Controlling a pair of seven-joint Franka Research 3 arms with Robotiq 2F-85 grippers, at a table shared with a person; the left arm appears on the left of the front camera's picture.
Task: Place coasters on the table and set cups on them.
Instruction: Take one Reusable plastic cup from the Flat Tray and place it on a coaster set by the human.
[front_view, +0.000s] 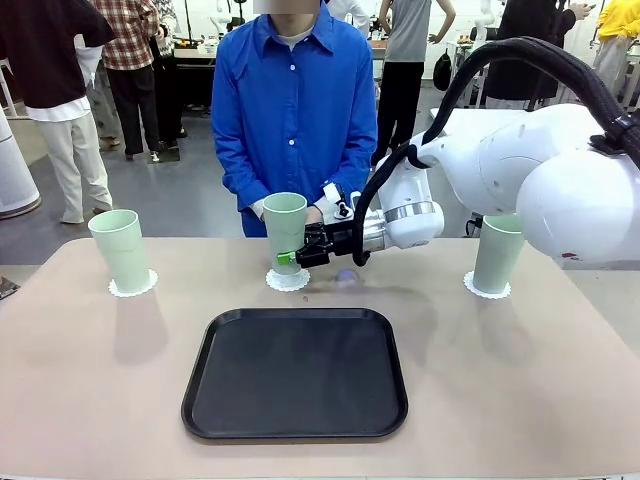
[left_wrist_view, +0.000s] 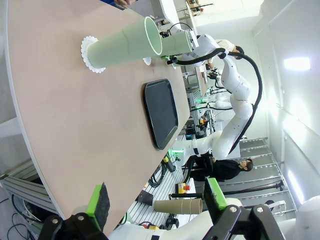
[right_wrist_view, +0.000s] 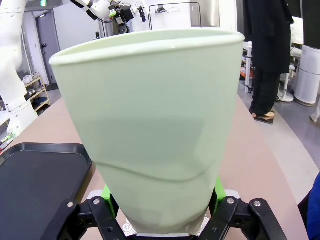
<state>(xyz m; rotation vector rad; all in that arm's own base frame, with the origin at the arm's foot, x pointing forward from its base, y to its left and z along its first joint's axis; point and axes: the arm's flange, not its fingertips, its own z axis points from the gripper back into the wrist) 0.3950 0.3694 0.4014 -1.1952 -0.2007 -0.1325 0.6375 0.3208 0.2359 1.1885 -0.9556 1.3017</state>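
Note:
Three pale green cups stand in a row across the far half of the beige table (front_view: 80, 380). The left cup (front_view: 120, 248) rests on a lacy white coaster (front_view: 133, 286), and the right cup (front_view: 497, 254) on another coaster (front_view: 487, 290). My right gripper (front_view: 296, 257) is shut on the lower part of the middle cup (front_view: 285, 222), which is upright at the middle coaster (front_view: 288, 281). Up close, that cup (right_wrist_view: 150, 125) sits between the right gripper's (right_wrist_view: 160, 200) green pads. My left gripper (left_wrist_view: 156, 200) is open and holds nothing, far from the left cup (left_wrist_view: 127, 44) and its coaster (left_wrist_view: 89, 54).
A black tray (front_view: 295, 372) with nothing on it lies on the near middle of the table. A person in a blue shirt (front_view: 295, 110) stands at the far edge, hands just behind the middle cup. My right arm (front_view: 520, 170) reaches in over the right side, close to the right cup.

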